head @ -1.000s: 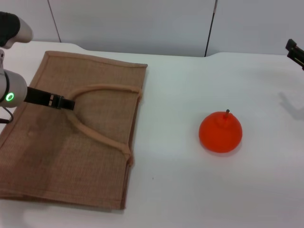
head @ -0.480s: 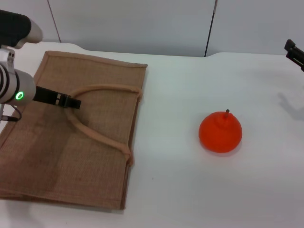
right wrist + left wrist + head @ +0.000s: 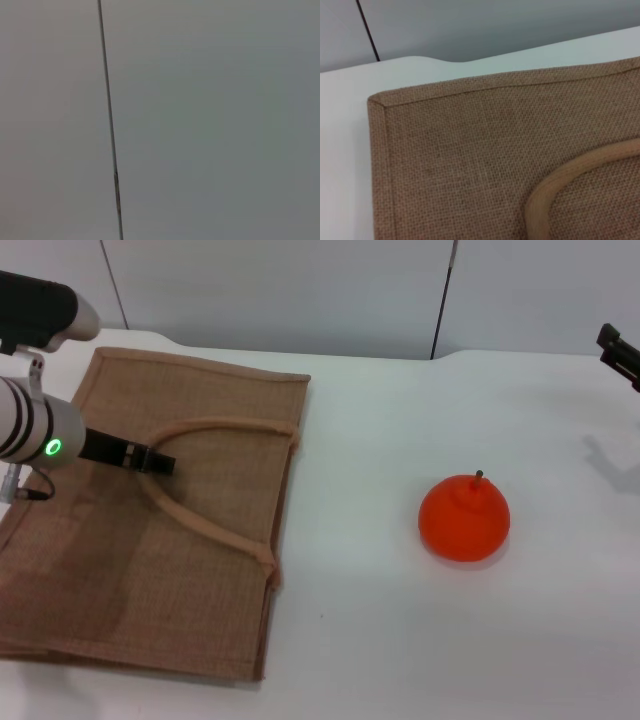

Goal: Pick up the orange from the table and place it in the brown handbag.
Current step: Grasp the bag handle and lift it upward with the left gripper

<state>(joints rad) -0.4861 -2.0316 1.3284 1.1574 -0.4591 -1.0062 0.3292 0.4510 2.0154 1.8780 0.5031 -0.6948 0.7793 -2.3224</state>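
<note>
The orange (image 3: pixel 464 518) stands upright on the white table (image 3: pixel 400 640), right of centre, with nothing touching it. The brown handbag (image 3: pixel 110 570) lies flat on the left, its looped handles (image 3: pixel 215 530) lying across its upper face. My left gripper (image 3: pixel 160 462) hovers over the bag, its tip at the bend of the handle loop. The left wrist view shows the bag's far corner (image 3: pixel 380 105) and part of a handle (image 3: pixel 555 182). My right gripper (image 3: pixel 620 352) is only a dark tip at the right edge, far from the orange.
A grey panelled wall (image 3: pixel 300 290) runs behind the table's far edge. The right wrist view shows only that wall and a dark seam (image 3: pixel 107 120). Bare tabletop lies between the bag and the orange.
My left arm has moved to the right over the bag, bringing its gripper tip further along toward the handle loop. The orange, the bag and the right arm have not moved.
</note>
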